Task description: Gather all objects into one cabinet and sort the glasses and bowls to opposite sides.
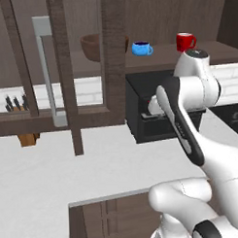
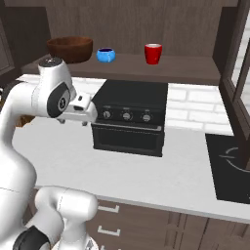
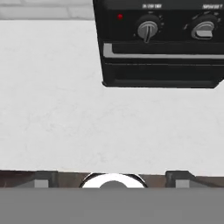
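Observation:
On the long shelf of the dark wood cabinet (image 2: 188, 70) stand a wide brown wooden bowl (image 2: 71, 48), a squat blue cup (image 2: 106, 55) and a red mug (image 2: 153, 53), in that order from left to right. They show again from the other side as the bowl (image 1: 93, 46), blue cup (image 1: 142, 48) and red mug (image 1: 185, 42). My gripper (image 2: 74, 121) hangs open and empty over the white counter, left of the black oven and well below the shelf. In the hand view its fingertips (image 3: 178, 177) stand wide apart.
The cabinet's glass-paned door with its grey bar handle (image 1: 46, 70) stands swung open at the left. A black toaster oven (image 2: 129, 114) sits on the white counter (image 3: 65, 109) under the shelf. A knife block (image 1: 23, 107) is at the far left, a cooktop (image 2: 234, 166) at the right.

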